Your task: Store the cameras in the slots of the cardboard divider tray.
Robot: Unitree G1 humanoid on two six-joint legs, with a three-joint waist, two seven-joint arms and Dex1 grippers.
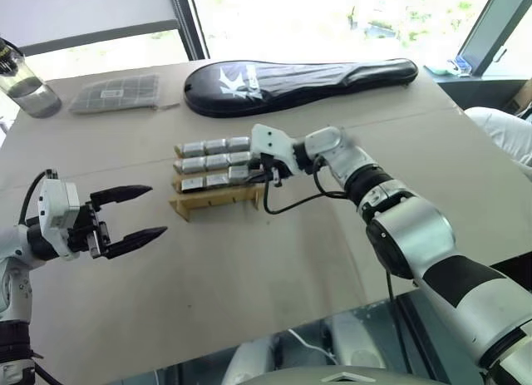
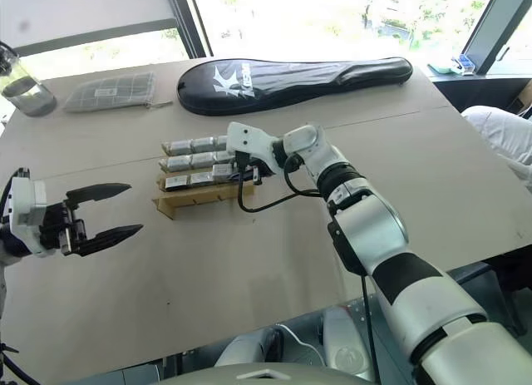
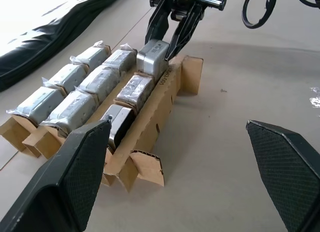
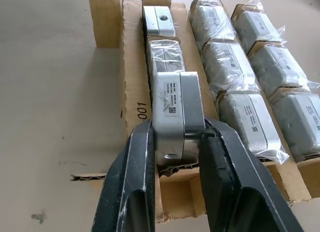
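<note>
The cardboard divider tray (image 1: 213, 203) stands mid-table, and several silver-grey cameras (image 1: 214, 163) sit in its back rows, most of them in clear plastic wrap. My right gripper (image 4: 175, 137) is shut on one unwrapped camera (image 4: 175, 104) at the right end of the third row. That camera (image 3: 152, 59) stands higher than its neighbours in the slot. Two more cameras (image 4: 162, 41) lie beyond it in the same row. My left gripper (image 1: 150, 210) hovers open to the left of the tray, a little above the table, with nothing between its fingers.
A black racket bag (image 1: 299, 81) lies across the far side of the table. A flat grey gridded packet (image 1: 115, 92) and a bottle (image 1: 25, 81) sit at the far left. A black cable (image 1: 299, 204) loops from my right wrist. A person's sleeve (image 1: 503, 127) shows at the right edge.
</note>
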